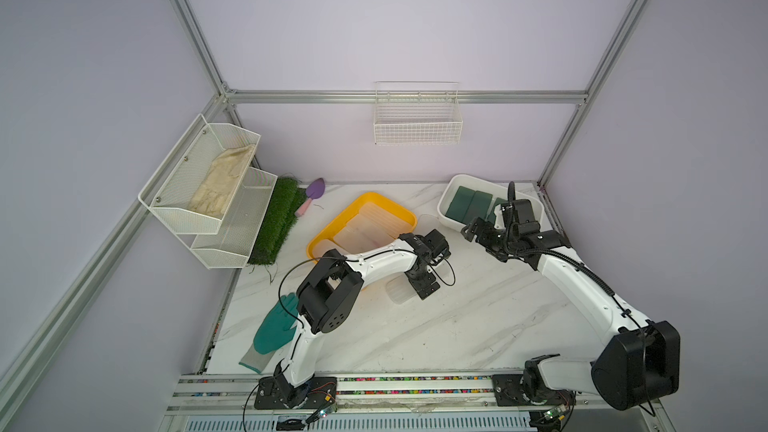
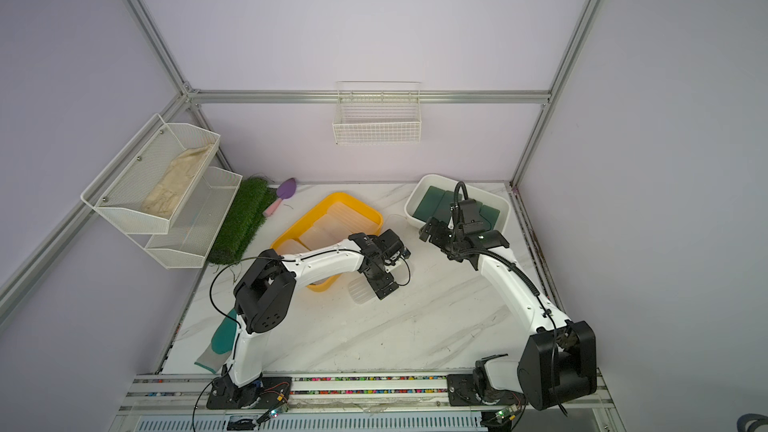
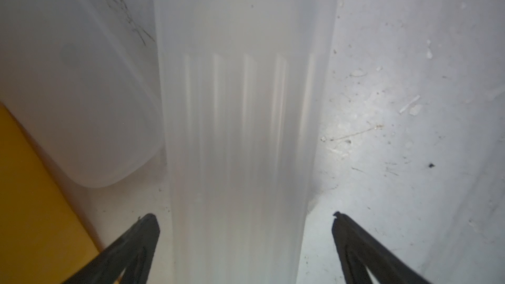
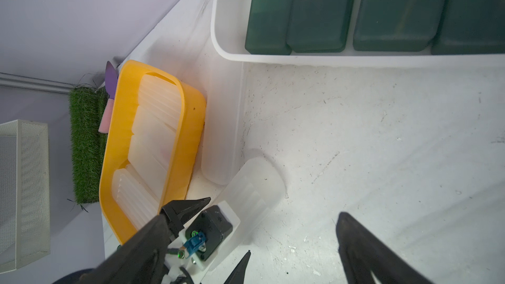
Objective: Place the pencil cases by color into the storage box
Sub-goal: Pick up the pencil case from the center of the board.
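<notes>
A frosted clear pencil case [image 3: 240, 121] lies on the marble table beside the yellow storage box [image 1: 361, 199]. My left gripper [image 3: 244, 215] is open and straddles the middle of it, with a gap on each side. In both top views the gripper [image 1: 424, 284] [image 2: 382, 284] covers part of this case [image 1: 399, 292] [image 2: 359, 292]. A second clear case [image 4: 218, 132] lies along the yellow box [image 4: 191, 121], which holds several clear cases [image 4: 153, 137]. Dark green cases [image 4: 393, 9] fill the white storage box [image 1: 453, 189]. My right gripper [image 1: 471, 232] [image 4: 251, 219] hangs open and empty near that box.
A teal glove [image 1: 274, 326] lies by the left arm's base. A green grass mat [image 1: 278, 218] and a purple trowel [image 1: 313, 193] sit at the back left under a white mesh shelf [image 1: 208, 184]. A wire basket [image 1: 417, 118] hangs on the back wall.
</notes>
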Tool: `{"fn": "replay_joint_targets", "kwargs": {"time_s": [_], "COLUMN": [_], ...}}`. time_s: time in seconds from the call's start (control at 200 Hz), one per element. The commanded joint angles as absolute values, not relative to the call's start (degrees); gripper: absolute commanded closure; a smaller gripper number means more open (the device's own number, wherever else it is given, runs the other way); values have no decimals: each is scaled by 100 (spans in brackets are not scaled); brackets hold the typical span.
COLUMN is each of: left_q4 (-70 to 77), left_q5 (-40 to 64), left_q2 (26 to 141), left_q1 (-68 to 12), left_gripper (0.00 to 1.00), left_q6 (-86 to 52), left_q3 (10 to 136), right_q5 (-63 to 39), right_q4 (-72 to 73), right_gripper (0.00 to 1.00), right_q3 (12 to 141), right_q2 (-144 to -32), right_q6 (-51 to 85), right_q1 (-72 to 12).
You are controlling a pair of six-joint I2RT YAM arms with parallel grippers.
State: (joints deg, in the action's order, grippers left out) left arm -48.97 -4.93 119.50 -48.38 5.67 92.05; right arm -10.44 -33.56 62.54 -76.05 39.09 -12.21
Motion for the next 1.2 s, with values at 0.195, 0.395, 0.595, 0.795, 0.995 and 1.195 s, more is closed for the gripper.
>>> {"fn": "replay_joint_targets", "kwargs": {"time_s": [0.195, 0.395, 0.595, 0.795, 0.995, 1.195], "left_q4": [-4922, -4965, -5017, -5080, -5157, -5323], "left_q5": [-157, -1, -8, -61, -78, -53], "left_q2": [12126, 12328, 12497, 12544, 12486, 12285], "left_q1": [-4712, -4716, -4729, -4743, -4812, -4909], "left_gripper": [0, 2, 6, 22, 33, 32], "left_q6": [773, 743, 655, 529, 407, 309], "left_q3": [9613, 9722, 9765, 9795, 9930, 10121], "right_q5": [-1090, -1085, -1030, -937, -736, -450], "right_q4": [-3174, -3176, -3190, -3217, -3257, -3354], "right_gripper": [3, 3, 3, 3, 3, 3], "right_q3": [6222, 6223, 6266, 6331, 6410, 6528], "right_q2": [-7578, -7580, -7555, -7533, -7380, -7108], "right_q6": [3832, 3832, 3825, 3771, 3735, 3740], "right_q1": [-1199, -1201, -1200, -1200, -1197, -1198]}}
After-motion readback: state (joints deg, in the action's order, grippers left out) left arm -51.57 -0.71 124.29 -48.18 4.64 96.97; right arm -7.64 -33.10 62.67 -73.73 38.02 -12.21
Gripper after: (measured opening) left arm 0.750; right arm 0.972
